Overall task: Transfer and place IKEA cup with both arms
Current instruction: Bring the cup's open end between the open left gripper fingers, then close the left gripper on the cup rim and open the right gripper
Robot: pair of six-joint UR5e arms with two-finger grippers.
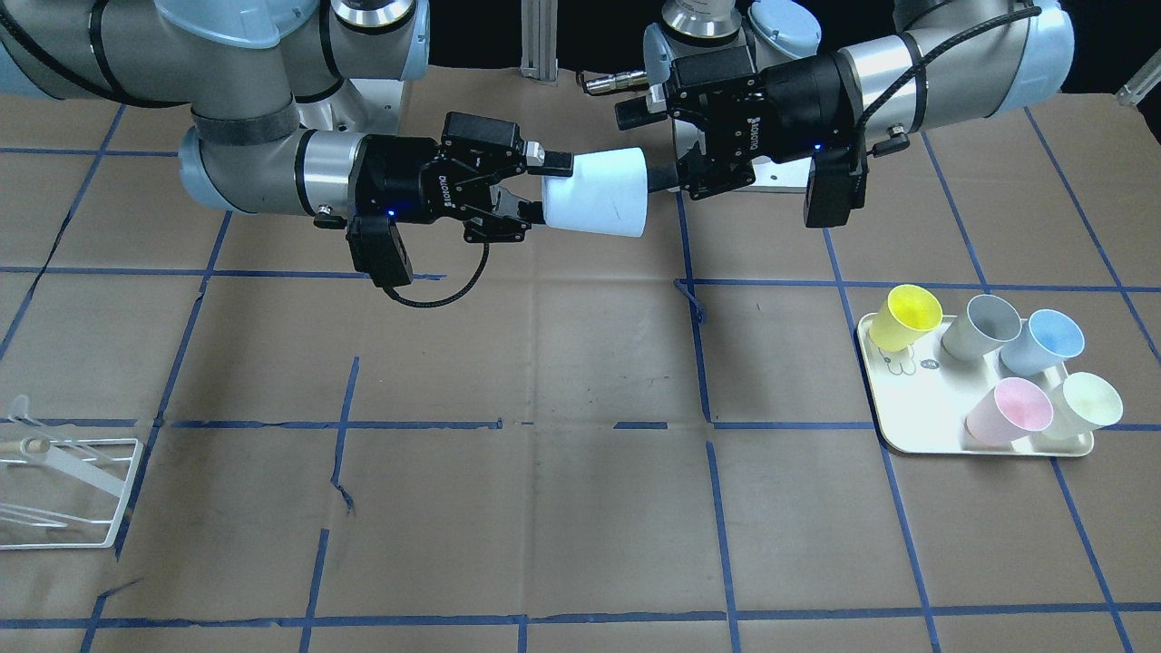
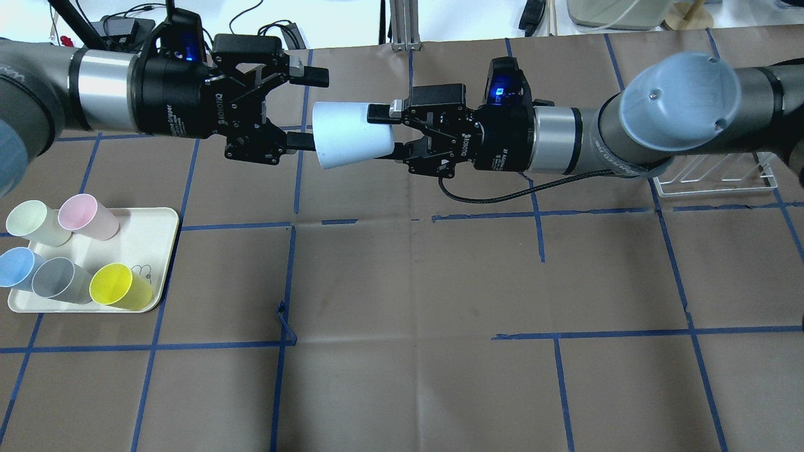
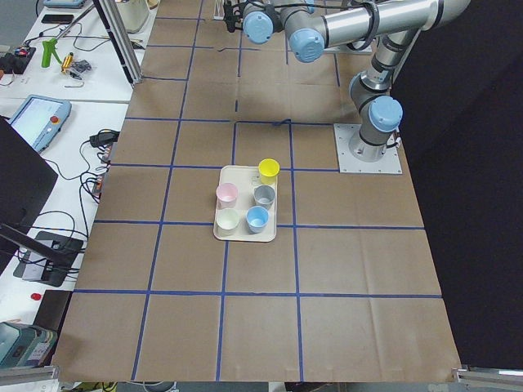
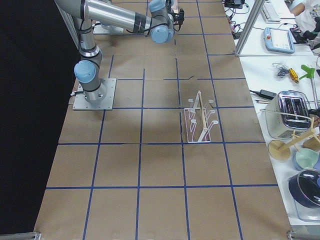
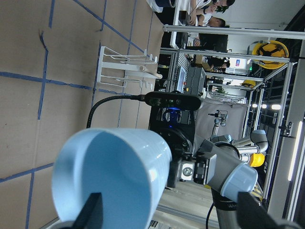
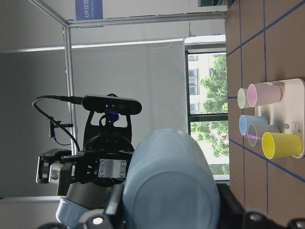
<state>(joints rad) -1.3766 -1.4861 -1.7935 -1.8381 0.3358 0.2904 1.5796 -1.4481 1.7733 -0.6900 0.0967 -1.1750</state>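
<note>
"ROBOTIQ" on left pincer [image 2: 308,110]; right pincer [image 2: 384,132]

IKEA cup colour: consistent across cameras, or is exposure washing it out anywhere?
Front-facing and overhead views: the IKEA cup washes out to near white. Left wrist view: it reads clearly pale blue, inside and out. Right wrist view: duller grey-blue and soft up close, with the bright window behind it.

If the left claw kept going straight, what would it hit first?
The IKEA cup, mouth-first; the open jaws of the left gripper look nearly at its rim. The right gripper holds its base.
</note>
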